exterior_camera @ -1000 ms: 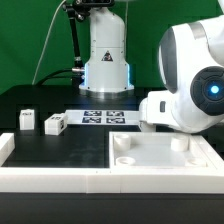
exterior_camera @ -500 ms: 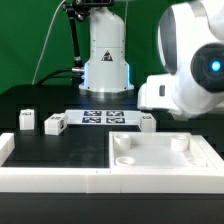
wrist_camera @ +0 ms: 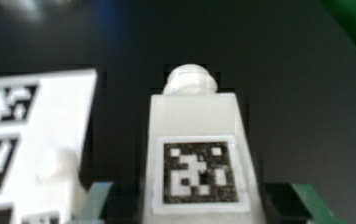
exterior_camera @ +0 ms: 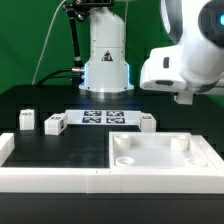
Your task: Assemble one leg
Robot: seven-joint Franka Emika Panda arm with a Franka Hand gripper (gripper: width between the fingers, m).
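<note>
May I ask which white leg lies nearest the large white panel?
The white cuboid leg at the exterior view's right of the marker board; two others lie leftward.

legs: four in exterior view | large white panel: one | marker board: one

marker board lies flat on black table near socketed panel.

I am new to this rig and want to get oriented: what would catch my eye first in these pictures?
The bulky white arm hangs at the exterior view's upper right, above a large white panel with round sockets. In the wrist view a leg with a black-and-white tag fills the picture, beside the marker board, between the fingers of the partly closed gripper.
</note>
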